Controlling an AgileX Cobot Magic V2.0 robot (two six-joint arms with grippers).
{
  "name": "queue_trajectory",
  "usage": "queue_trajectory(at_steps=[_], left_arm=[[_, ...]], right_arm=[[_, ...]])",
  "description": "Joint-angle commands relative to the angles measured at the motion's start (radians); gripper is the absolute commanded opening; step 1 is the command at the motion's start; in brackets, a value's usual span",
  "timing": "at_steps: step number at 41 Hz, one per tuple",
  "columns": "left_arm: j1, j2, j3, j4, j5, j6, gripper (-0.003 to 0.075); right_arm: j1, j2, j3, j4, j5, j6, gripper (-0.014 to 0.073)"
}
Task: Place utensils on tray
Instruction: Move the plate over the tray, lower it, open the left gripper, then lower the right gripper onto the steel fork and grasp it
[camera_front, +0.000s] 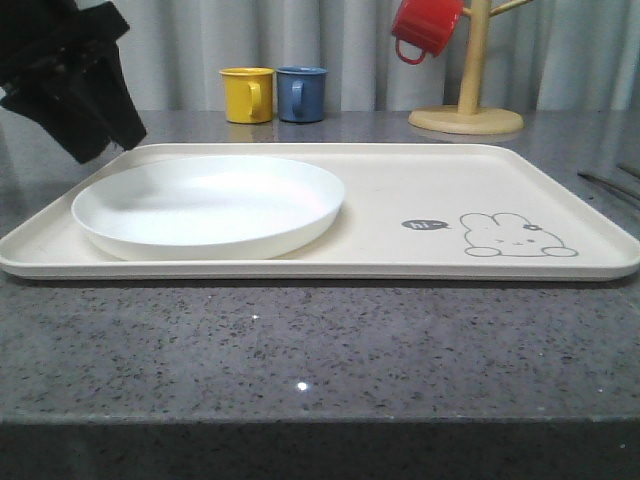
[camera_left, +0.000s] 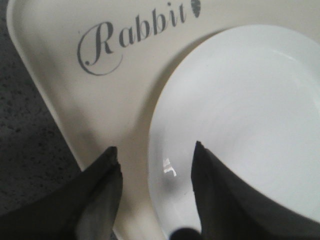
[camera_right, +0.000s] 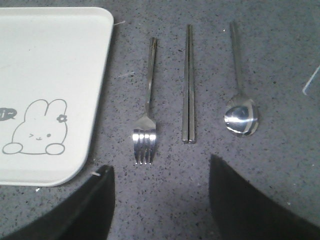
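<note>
- The left gripper (camera_left: 155, 172) is held above the left end of the tray (camera_front: 400, 205), over the rim of the round white plate (camera_front: 210, 205); its jaws are about half open and nothing is held.
- The right half of the tray, beside the rabbit drawing (camera_front: 515, 235), is left bare, presumably as the zone for the cutlery.
- The fork (camera_right: 146, 112), chopsticks (camera_right: 189, 85) and spoon (camera_right: 240, 95) are laid parallel on the grey counter (camera_front: 320, 340) just right of the tray, spaced apart so each can be gripped singly.
- The right gripper (camera_right: 161, 200) is poised above the fork's tines, jaws wide apart and empty; no utensil has been moved to the tray yet.
</note>
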Motion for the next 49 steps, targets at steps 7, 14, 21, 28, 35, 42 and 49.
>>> queue_trajectory(at_steps=[7, 14, 21, 28, 35, 42, 49], left_arm=[[-0.068, -0.207, -0.052, 0.014, 0.019, -0.036, 0.0337], [-0.266, -0.301, -0.052, 0.342, 0.071, -0.21, 0.0336], [-0.479, -0.421, -0.014, 0.636, 0.075, -0.434, 0.0335], [-0.607, -0.578, 0.108, 0.648, -0.039, -0.488, 0.0335], [-0.635, -0.735, 0.254, 0.641, -0.136, -0.537, 0.0335], [-0.635, -0.862, 0.383, 0.639, -0.204, -0.537, 0.0335], [-0.635, -0.926, 0.467, 0.639, -0.281, -0.537, 0.0335]], right_arm=[[-0.004, 0.009, -0.026, -0.002, -0.062, -0.011, 0.0447], [-0.004, 0.009, -0.026, -0.002, -0.062, -0.011, 0.0447], [-0.004, 0.009, -0.026, -0.002, -0.062, -0.011, 0.0447], [-0.004, 0.009, -0.026, -0.002, -0.062, -0.011, 0.0447], [-0.004, 0.009, -0.026, -0.002, -0.062, -0.011, 0.0447], [-0.004, 0.009, -0.026, -0.002, -0.062, -0.011, 0.0447], [-0.004, 0.009, -0.026, -0.002, -0.062, -0.011, 0.0447]])
